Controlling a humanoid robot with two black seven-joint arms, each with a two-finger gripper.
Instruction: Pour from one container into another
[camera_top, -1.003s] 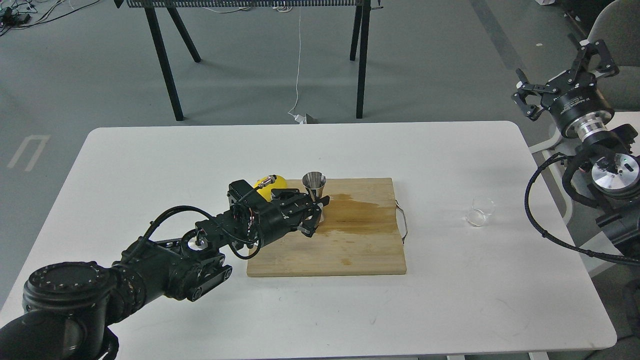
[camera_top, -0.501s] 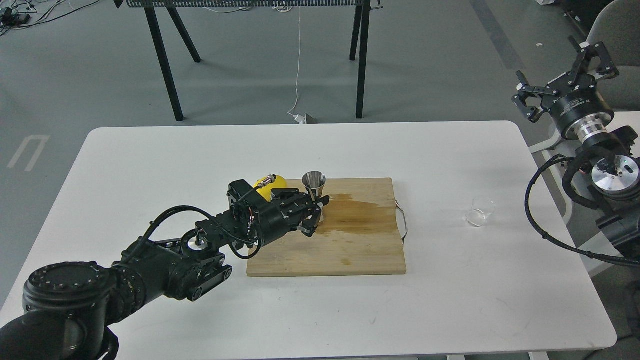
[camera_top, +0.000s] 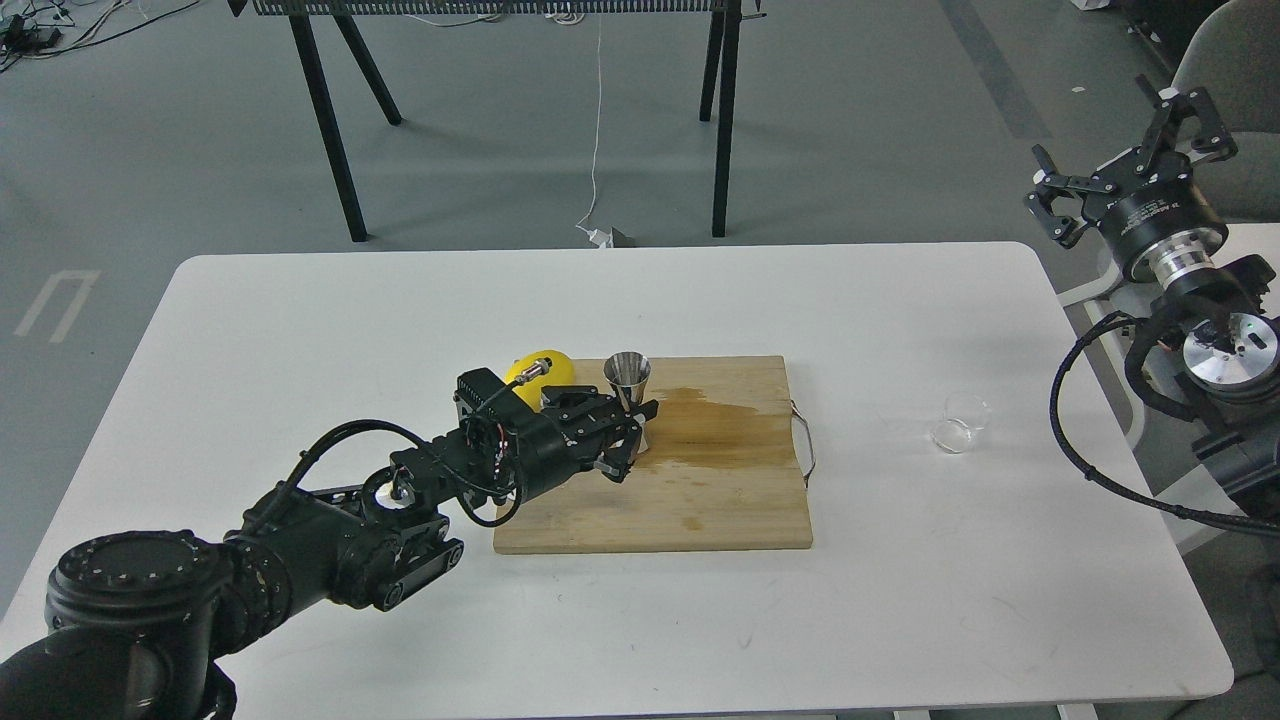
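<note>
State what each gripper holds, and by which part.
Left gripper straddles the steel jigger at its lower cone; contact cannot be told. Right gripper holds nothing.

A white bench (camera_top: 300, 330) with rounded corners fills the lower part of the head view, standing on a grey floor (camera_top: 880, 130) that reflects soft, even light. Behind it stands a black table (camera_top: 330, 120) on slanted legs, its dark slatted edge running along the top. A white cable (camera_top: 597, 120) hangs down from that table to a small plug block (camera_top: 610, 237) on the floor. Tangled cables (camera_top: 40, 30) lie at the upper left, pale floor markings (camera_top: 58, 303) at the left, and a grey chair (camera_top: 1235, 90) at the upper right.
</note>
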